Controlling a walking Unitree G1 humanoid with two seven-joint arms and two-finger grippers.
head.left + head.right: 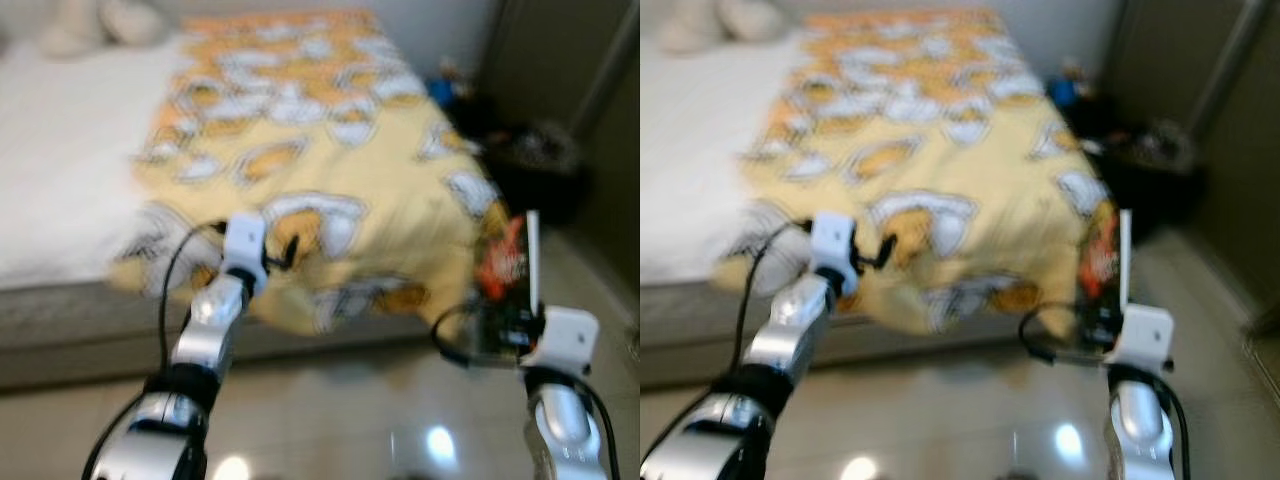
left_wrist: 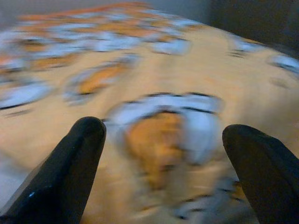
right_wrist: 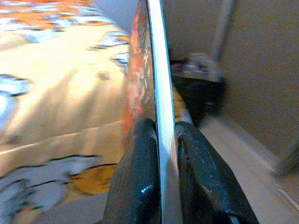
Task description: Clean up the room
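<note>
Jaws of the right gripper (image 3: 161,135) clench a thin upright book (image 1: 505,265); left gripper (image 2: 163,135) jaws spread wide, empty, over the yellow blanket (image 1: 330,150) at 12 o'clock.

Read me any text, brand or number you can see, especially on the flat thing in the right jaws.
None legible.
Book held by right gripper: red-orange cover print, too blurred to read.
Yellow blanket: pattern only, no words made out.
</note>
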